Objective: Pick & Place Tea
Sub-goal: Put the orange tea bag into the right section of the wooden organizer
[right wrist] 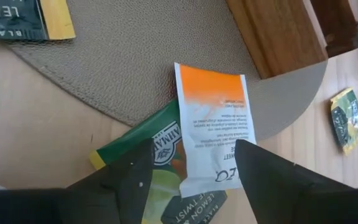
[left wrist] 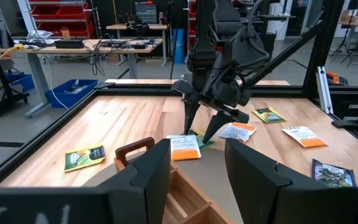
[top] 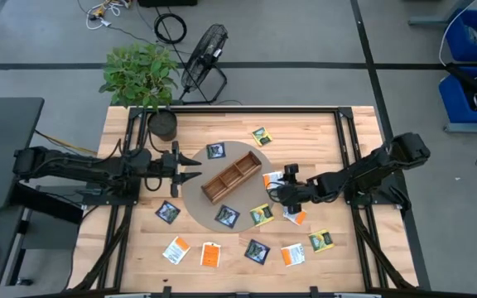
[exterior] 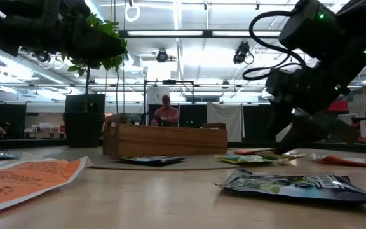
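Observation:
Small flat tea packets lie scattered on the wooden table around a brown wooden tray point(top: 232, 178), which sits on a round mat point(top: 247, 203). My right gripper point(right wrist: 193, 149) is open and slants down just right of the tray. Its fingers stand on either side of an orange-and-white packet point(right wrist: 213, 118) without visibly touching it. That packet lies half on the mat and half on a yellow-green packet point(right wrist: 148, 155). My left gripper point(top: 190, 165) is open and level, with nothing in it, at the tray's left end.
More packets lie near the table's front edge, such as an orange one point(top: 176, 248), a navy one point(top: 257, 251) and a green one point(top: 320, 241). A potted plant point(top: 162, 122) stands at the far left corner. Black frame rails point(top: 346, 149) run along the table's sides.

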